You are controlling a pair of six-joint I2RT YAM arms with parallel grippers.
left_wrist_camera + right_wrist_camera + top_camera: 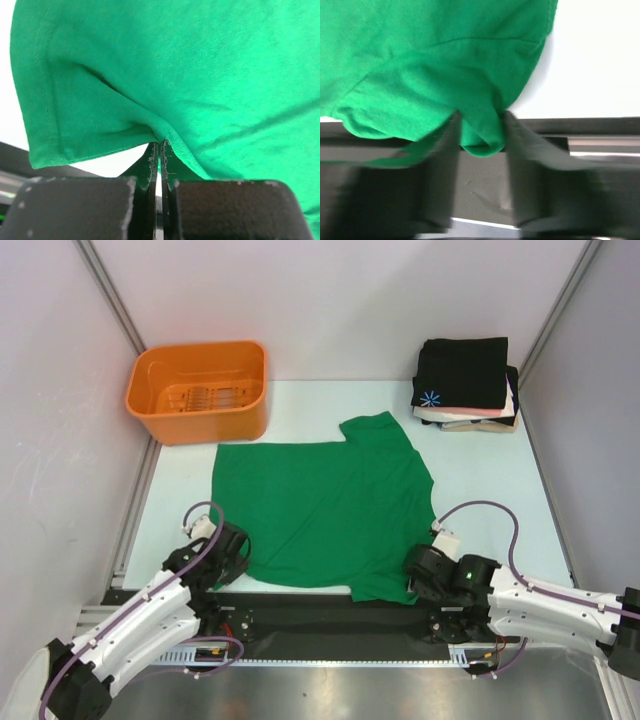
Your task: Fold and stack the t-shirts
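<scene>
Top external: green t-shirt [320, 505] lies crosswise, neck rightward, left gripper [238, 554] clamped and right gripper [416, 570] closing on its near edge.

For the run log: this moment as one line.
green t-shirt: spread | left gripper: shut on near edge | right gripper: closing on near edge

The left arm [140, 615] and right arm [550, 602] have white shells, black joints and looping purple cables [487, 505]. Their flat black fingers [150, 167] are scuffed with pale specks.
</scene>
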